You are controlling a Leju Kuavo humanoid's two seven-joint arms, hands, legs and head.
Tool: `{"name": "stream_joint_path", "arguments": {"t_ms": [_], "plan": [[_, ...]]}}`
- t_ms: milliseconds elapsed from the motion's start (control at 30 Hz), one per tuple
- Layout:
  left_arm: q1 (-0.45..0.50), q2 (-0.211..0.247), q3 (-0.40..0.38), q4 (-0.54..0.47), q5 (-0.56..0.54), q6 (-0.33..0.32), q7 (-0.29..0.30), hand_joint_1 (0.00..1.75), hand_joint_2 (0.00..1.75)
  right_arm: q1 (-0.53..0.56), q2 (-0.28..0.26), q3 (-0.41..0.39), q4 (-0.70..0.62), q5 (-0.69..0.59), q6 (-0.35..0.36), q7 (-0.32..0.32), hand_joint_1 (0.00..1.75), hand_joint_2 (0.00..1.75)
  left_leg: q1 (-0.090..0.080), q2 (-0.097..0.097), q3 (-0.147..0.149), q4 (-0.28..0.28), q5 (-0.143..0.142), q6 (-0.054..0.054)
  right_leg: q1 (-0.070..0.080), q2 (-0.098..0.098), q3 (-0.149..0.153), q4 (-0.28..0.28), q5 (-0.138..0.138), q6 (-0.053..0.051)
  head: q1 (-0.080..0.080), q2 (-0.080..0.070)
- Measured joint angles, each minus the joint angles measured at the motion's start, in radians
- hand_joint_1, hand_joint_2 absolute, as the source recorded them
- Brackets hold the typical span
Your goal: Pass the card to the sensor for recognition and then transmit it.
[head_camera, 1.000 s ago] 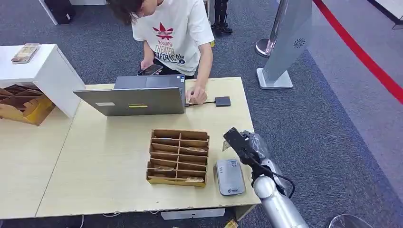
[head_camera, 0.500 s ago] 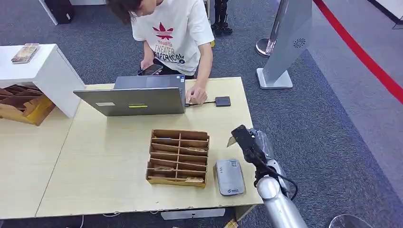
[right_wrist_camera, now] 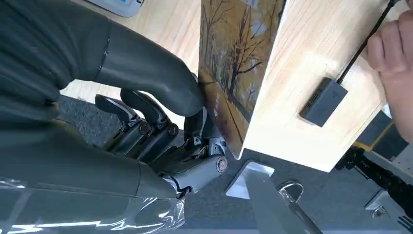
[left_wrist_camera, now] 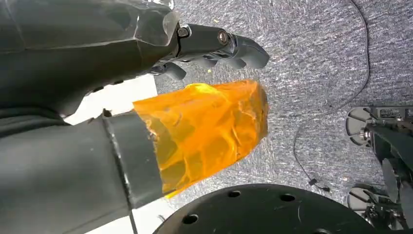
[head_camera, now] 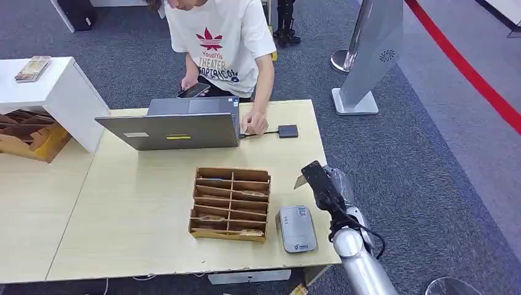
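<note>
Grey carpet (head_camera: pixel 399 160) | wooden table (head_camera: pixel 141 203) | right hand (head_camera: pixel 316 181) pinches card (right_wrist_camera: pixel 234 63) | left hand (left_wrist_camera: pixel 214 46) seemingly unclenched

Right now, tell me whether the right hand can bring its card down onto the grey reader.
Probably yes: the right hand holds the card just beyond the grey reader, with nothing between them.

The card (right_wrist_camera: pixel 234 63) is a thin rectangle printed with an autumn scene of bare trees and yellow leaves. It stands on edge, pinched between the thumb and fingers of the right hand (head_camera: pixel 319 184), and sticks out past the fingertips. In the head view one pale corner of the card (head_camera: pixel 300 182) shows just beside the hand, on the sensor's side. The sensor (head_camera: pixel 297 228) is a flat grey box with rounded corners and small labels, lying flat on the table near the hand, apart from the card.
</note>
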Motion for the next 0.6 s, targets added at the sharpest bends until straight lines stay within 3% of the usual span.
{"name": "stream_joint_path", "arguments": {"t_ms": [367, 600], "plan": [[0.0, 0.0, -0.01, 0.0, 0.016, 0.003, -0.003, 0.0, 0.0, 0.002, 0.0, -0.001, -0.028, -0.058, 0.012, -0.017, 1.75, 1.75, 0.0, 0.0, 0.0, 0.0, 0.0, 0.0, 0.0, 0.0, 0.0, 0.0, 0.0, 0.0, 0.0, 0.0], [0.0, 0.0, -0.02, 0.0, 0.01, 0.002, -0.009, 0.0, 0.0, -0.016, 0.01, 0.027, -0.116, -0.085, 0.055, -0.045, 1.75, 1.75, 0.0, 0.0, 0.0, 0.0, 0.0, 0.0, 0.0, 0.0, 0.0, 0.0, 0.0, 0.0, 0.0, 0.0]]}}
